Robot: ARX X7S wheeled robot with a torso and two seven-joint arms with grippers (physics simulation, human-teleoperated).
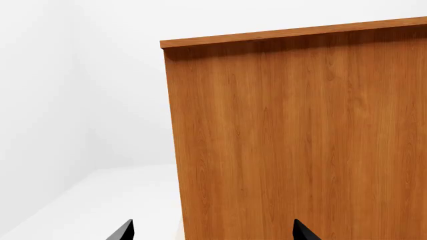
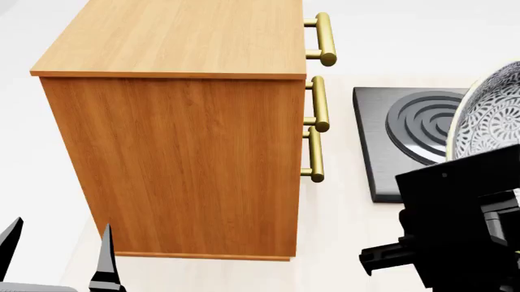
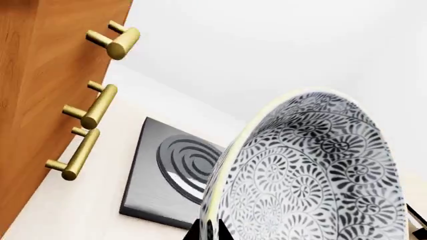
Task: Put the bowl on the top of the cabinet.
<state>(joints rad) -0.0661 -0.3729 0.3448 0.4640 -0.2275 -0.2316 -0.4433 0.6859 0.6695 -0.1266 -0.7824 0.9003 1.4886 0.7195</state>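
The bowl point(image 2: 491, 115), white with a dark floral pattern, hangs tilted on edge at the far right of the head view, over the counter and to the right of the cabinet point(image 2: 187, 164). My right gripper point(image 3: 208, 231) is shut on the bowl's point(image 3: 313, 175) rim, one finger on each side. The cabinet is tall, orange-brown wood with a lighter flat top point(image 2: 187, 36) that is bare. My left gripper point(image 2: 58, 243) stands open and empty at the cabinet's lower left corner. In the left wrist view, the left gripper point(image 1: 212, 232) faces the cabinet's side wall point(image 1: 300, 140).
Three brass bar handles point(image 2: 319, 103) stick out of the cabinet's right face toward the bowl. A black hob plate with concentric rings point(image 2: 382, 146) lies on the pale counter below the bowl. The right arm's black body point(image 2: 459, 219) fills the lower right.
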